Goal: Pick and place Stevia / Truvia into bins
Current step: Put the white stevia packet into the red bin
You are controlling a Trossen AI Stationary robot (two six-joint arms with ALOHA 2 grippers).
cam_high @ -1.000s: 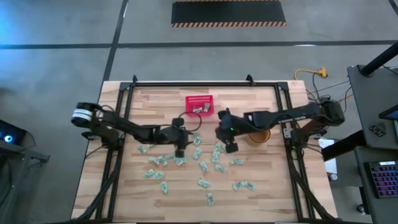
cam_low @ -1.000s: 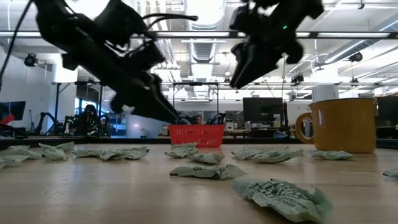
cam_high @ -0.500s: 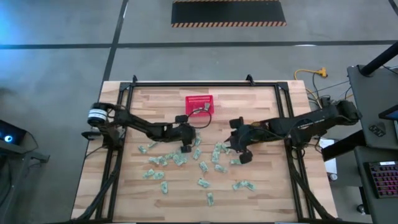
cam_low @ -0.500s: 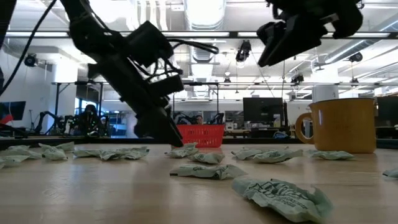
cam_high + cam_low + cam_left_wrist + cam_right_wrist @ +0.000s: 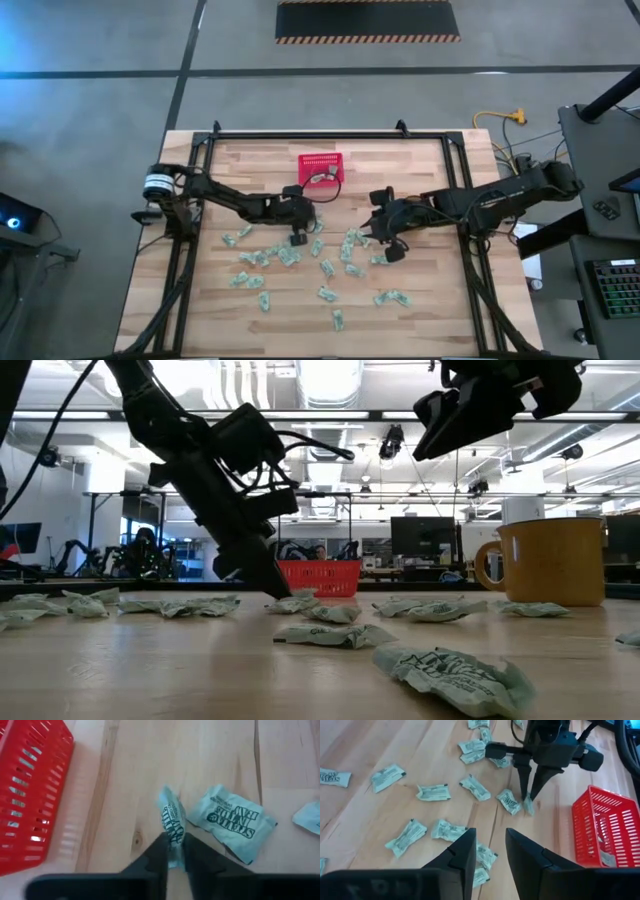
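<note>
One pale green Stevia sachet (image 5: pixel 171 822) is pinched edge-up between the left gripper (image 5: pixel 172 851) fingers, right at the wooden table (image 5: pixel 220 750) surface, just beside the red basket (image 5: pixel 27 795). Another sachet (image 5: pixel 231 817) lies flat next to it, and lots more are scattered across the table (image 5: pixel 322 262). The basket already has what looks like a couple of sachets inside, hard to tell exactly. The right gripper (image 5: pixel 490 851) hovers above the scatter, fingers spread, holding nothing.

A robotics lab: exposed ceiling ducts (image 5: pixel 330 430), monitors (image 5: pixel 418 538), hazard-striped floor mat (image 5: pixel 367 21).
</note>
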